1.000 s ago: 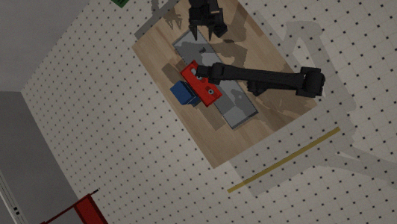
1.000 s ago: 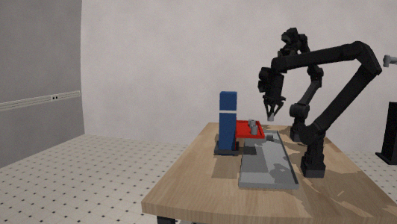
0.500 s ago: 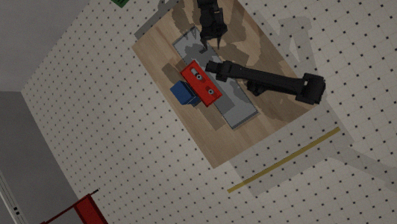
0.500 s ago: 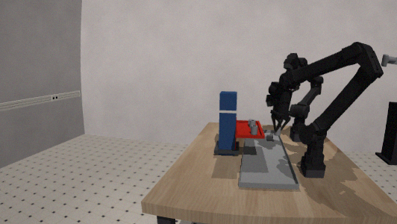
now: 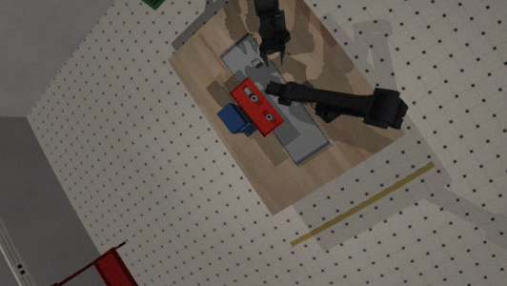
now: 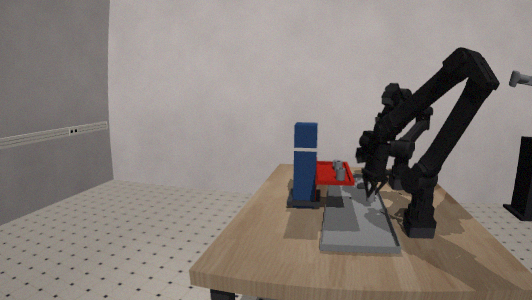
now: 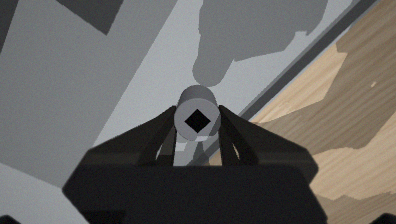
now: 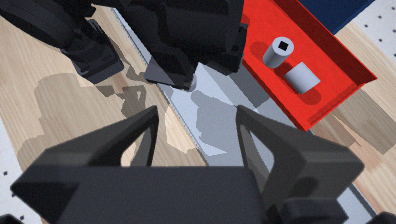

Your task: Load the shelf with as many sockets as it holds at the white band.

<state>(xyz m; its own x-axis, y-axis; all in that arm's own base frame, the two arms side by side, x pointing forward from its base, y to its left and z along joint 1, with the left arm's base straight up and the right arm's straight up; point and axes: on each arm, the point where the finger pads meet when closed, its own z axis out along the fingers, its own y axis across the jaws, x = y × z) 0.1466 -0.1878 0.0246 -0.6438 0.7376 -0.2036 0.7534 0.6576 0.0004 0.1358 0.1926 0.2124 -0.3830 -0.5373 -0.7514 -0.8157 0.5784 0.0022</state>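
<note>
Red rectangular shelf point(image 5: 257, 106) point(image 6: 327, 173) point(image 8: 325, 102): it hangs on the side of the blue square post point(image 5: 233, 118) point(image 6: 305, 175) point(image 8: 336, 12), below the white band point(image 6: 305, 149). You can't confirm the allowed gap from here; it looks too low to trust.

Load on shelf: you have three grey cylindrical sockets inside the rim. The upright middle socket point(image 5: 253, 98) point(image 8: 278, 51) and the upright end socket point(image 5: 269, 116) point(image 6: 340, 174) stand apart; the tipped socket point(image 5: 247, 90) point(image 8: 302, 78) seems to lie beside the middle one, towards the shelf's other end.

Balance: that end appears to carry more, so the magnet may be working against a lopsided load.

Left gripper point(image 5: 273, 89) point(image 6: 370, 192) point(image 7: 197, 112) point(image 8: 174, 77): its jaws are closed on the grey held socket point(image 6: 370, 198) point(image 7: 197, 120), gripped upright off the shelf, on the side away from the post. That keeps its weight off the magnet.

Right gripper point(image 5: 274, 61) point(image 8: 197, 112): it stands part open with nothing between the fingers, beyond the shelf from the post.

Grey flat tray point(image 5: 305, 135) point(image 6: 357, 240) point(image 8: 220, 107): it lies beneath the shelf's outer side, with what looks like the spare socket point(image 5: 257, 63) on it.

Next: you'd want the shelf's height checked before adding weight; raising and rebalancing may be needed.
</note>
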